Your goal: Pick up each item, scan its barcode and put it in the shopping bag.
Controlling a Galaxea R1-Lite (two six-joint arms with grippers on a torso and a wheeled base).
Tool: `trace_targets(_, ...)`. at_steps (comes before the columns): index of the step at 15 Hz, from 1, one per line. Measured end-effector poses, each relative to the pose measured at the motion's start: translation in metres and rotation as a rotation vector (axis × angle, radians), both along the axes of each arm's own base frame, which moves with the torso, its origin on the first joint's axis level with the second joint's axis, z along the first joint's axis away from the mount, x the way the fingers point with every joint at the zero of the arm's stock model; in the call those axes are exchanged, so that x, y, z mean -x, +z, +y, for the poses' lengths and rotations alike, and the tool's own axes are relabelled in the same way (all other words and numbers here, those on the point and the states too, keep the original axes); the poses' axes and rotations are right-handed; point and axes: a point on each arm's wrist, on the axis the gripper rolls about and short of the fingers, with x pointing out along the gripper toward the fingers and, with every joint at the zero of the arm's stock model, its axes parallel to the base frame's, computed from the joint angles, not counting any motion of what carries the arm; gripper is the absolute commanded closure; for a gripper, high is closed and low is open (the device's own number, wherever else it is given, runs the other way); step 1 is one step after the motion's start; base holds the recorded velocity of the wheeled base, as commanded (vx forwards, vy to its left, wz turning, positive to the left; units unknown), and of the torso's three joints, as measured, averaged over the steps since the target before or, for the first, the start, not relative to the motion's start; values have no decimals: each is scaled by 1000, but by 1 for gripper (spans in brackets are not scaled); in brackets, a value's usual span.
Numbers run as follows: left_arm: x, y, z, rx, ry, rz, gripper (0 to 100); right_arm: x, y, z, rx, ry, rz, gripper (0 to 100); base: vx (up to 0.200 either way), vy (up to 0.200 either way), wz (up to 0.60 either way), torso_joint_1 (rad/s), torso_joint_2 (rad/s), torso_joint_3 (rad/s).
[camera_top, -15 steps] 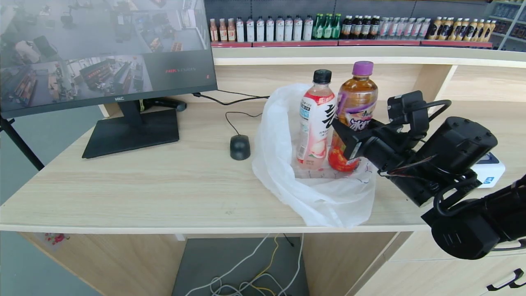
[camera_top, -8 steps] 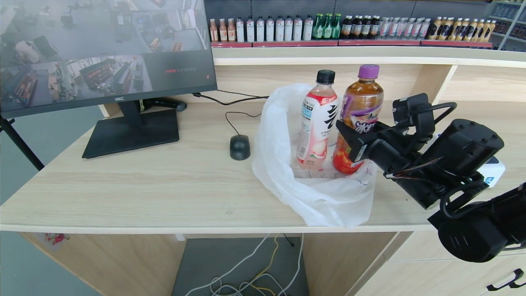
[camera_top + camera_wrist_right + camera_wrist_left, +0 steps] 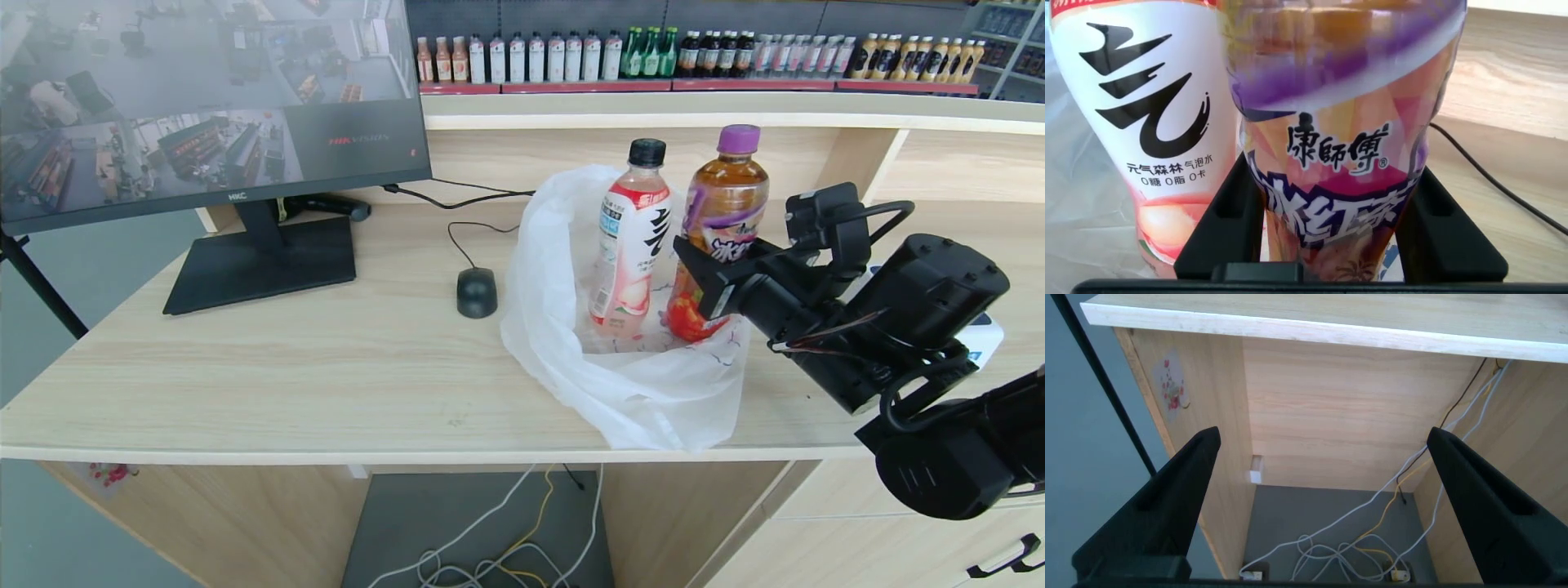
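Counter: the white shopping bag lies open on it, with a pink bottle standing inside. The tea bottle is upright just beside it in the bag, with the right gripper fingers clamped on it. Step judged: bagging. Next move calls for letting go and backing out without tipping either bottle. Cannot tell whether the base is seated, as the bag folds hide it. Left gripper: fingers wide, empty, below the counter edge.

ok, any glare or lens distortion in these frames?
Head view: back ledge bows, wide-angle distortion; no hard glare on the monitor. Right wrist view: tea bottle in the end effector bulges, close to the lens. Left wrist view: even light, no glare.
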Motion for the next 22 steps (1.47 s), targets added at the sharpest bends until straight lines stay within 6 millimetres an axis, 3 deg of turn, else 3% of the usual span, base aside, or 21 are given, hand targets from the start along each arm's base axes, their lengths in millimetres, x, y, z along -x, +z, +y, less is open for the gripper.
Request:
trace_targets(9,0,0,0,1,0,0,0,7,-16,-2,13,5,66,100,0,0,0,0,0,0)
trace_targets(17,0,0,0,1,0,0,0,8,-17,-3,7,8,70,100,0,0,0,0,0,0)
trace_targets(18,0,0,0,2,0,0,0,8,-17,-3,1,8,72,0,0,0,0,0,0,0)
trace_targets(22,0,0,0,2,0,0,0,10,-21,-4,4,10,91,0,0,0,0,0,0,0)
